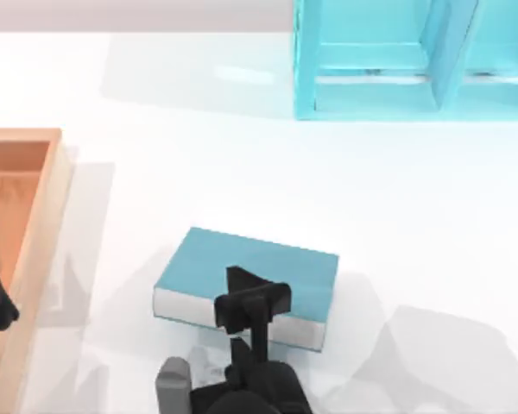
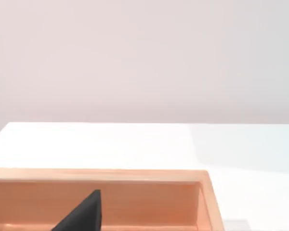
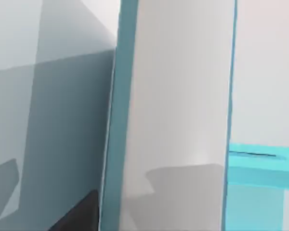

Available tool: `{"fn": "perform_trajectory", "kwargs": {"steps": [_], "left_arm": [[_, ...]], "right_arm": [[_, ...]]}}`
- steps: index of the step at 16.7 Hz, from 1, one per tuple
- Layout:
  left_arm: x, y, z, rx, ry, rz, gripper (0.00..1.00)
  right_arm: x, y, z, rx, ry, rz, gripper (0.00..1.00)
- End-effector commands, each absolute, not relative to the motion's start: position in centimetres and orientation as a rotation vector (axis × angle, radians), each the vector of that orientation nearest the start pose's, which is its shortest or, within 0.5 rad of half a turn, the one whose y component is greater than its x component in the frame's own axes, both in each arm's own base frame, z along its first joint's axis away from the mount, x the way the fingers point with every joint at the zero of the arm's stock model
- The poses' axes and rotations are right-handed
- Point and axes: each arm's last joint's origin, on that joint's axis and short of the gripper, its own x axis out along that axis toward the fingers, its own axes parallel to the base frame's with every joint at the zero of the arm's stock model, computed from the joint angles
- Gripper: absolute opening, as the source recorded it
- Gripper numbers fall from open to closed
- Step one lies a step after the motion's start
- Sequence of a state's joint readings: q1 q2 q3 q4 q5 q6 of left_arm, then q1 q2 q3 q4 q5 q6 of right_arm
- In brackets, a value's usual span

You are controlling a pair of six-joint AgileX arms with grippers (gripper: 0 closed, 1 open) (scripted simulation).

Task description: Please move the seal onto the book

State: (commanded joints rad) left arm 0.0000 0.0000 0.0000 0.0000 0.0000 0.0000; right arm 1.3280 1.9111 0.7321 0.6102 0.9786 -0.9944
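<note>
Your right gripper [image 1: 250,297] hangs over the near edge of the teal book [image 1: 285,263] at table centre; I cannot tell its opening or hold, no seal is discernible, so treat placement as unconfirmed.
</note>
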Motion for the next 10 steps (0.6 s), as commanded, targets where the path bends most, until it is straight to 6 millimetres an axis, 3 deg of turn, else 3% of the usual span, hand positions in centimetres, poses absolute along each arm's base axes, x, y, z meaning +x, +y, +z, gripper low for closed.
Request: {"fn": "perform_trajectory", "kwargs": {"steps": [5, 10], "left_arm": [[10.6, -0.1, 16.0, 0.000, 0.000, 0.000, 1.00], [10.6, -0.1, 16.0, 0.000, 0.000, 0.000, 1.00]], "right_arm": [[4.1, 32.0, 9.7, -1.511, 0.040, 0.512, 1.00], [0.2, 31.4, 10.7, -1.516, 0.017, 0.458, 1.00]]}}
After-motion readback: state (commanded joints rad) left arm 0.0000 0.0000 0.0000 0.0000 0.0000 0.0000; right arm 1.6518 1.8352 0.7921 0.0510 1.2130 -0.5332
